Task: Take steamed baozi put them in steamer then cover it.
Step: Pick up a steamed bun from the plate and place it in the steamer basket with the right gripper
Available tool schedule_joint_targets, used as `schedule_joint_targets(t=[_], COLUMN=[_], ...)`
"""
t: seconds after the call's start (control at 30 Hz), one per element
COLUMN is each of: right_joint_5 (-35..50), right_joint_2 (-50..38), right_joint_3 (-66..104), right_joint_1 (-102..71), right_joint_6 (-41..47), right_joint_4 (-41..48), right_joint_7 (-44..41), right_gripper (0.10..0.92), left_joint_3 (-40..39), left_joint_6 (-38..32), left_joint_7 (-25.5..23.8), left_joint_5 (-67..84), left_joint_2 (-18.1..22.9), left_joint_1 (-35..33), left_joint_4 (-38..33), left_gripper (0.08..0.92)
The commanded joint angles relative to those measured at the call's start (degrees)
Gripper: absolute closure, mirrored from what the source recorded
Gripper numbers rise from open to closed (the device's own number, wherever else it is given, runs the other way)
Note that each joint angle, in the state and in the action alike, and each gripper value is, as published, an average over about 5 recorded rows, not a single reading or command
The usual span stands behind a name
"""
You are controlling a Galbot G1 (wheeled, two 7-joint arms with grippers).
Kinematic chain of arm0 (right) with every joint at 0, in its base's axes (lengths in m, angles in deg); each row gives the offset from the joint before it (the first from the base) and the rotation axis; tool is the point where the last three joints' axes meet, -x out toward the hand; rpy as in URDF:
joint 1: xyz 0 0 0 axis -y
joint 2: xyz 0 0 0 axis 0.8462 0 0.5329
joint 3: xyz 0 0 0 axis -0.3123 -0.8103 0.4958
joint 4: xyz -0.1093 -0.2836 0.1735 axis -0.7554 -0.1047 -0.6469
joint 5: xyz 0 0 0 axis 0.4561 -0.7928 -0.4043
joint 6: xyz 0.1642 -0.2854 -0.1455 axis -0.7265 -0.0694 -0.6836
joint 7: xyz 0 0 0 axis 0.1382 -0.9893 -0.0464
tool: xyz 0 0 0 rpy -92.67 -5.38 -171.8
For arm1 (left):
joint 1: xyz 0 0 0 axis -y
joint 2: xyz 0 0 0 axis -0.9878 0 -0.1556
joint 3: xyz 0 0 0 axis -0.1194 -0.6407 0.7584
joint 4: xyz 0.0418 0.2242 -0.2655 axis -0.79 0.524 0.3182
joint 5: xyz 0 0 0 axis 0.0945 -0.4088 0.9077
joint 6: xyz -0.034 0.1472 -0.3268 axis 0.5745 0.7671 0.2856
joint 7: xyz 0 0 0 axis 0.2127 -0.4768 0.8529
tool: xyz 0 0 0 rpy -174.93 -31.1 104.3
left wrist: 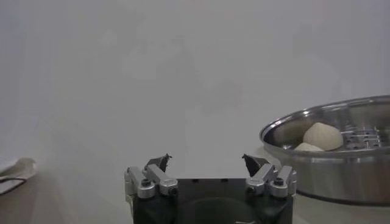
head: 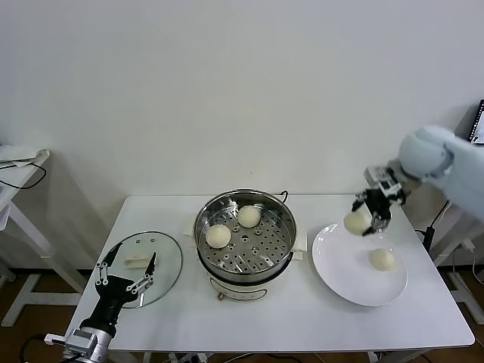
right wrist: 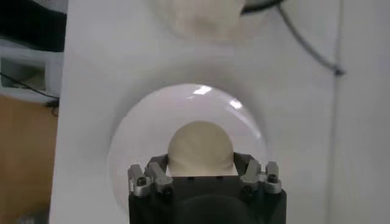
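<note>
The steamer stands mid-table with two steamed baozi on its perforated tray. My right gripper is shut on a third baozi, lifted above the white plate. In the right wrist view that baozi fills the gap between the jaws, with the plate below it. Another baozi lies on the plate. My left gripper waits open at the front left, over the glass lid; the left wrist view shows that gripper empty and the steamer beyond.
The lid's white handle shows between the left fingers. A dark cable runs off behind the steamer. A white side table stands off to the left, and the wall is close behind the table.
</note>
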Motion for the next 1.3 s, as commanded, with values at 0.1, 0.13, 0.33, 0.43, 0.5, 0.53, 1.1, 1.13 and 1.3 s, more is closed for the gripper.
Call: schedule_joint_targets(t=[0.1,0.13,0.33,0.43,0.5,0.53,1.1,1.13,1.3], right_joint_5=[4.57,4.44,0.69,-3.21,-5.72,-6.96,-15.44,-15.45,-15.31], right_joint_2=[12.57,13.94,21.13,23.55,24.89,25.44,30.27,30.45,30.72], right_joint_3=[-11.67,-11.88,-13.56,-14.06,-14.19,-14.17,-11.76,-11.71,-11.6], right_joint_1=[17.7,17.68,16.48,14.69,13.33,12.63,0.44,0.1,-0.59], right_joint_6=[-16.88,-19.23,-31.9,-35.73,-37.72,-38.39,-42.29,-42.27,-42.36], right_joint_4=[0.07,0.08,-0.68,-0.81,-0.84,-0.88,1.04,0.95,0.04], right_joint_7=[1.11,1.72,6.78,10.42,12.68,13.63,20.47,20.69,20.91], right_gripper=[0.313,0.313,0.313,0.313,0.313,0.313,0.313,0.313,0.313], left_joint_3=[0.44,0.53,1.33,1.83,2.11,2.21,3.36,3.46,3.81], left_joint_6=[-0.06,-0.08,-0.11,-0.06,-0.02,-0.01,-0.03,-0.03,-0.02], left_joint_7=[-0.2,-0.24,-0.54,-0.71,-0.8,-0.84,-1.37,-1.38,-1.44], left_joint_5=[0.19,0.24,0.61,0.93,1.1,1.16,1.51,1.51,1.58], left_joint_2=[0.11,0.15,0.34,0.34,0.33,0.32,0.31,0.3,0.31], left_joint_1=[0.1,0.18,0.55,0.66,0.79,0.87,1.72,1.75,1.9], left_joint_4=[0.09,0.23,1.16,1.23,1.33,1.42,3.2,3.33,3.62], left_gripper=[0.177,0.177,0.177,0.177,0.177,0.177,0.177,0.177,0.177])
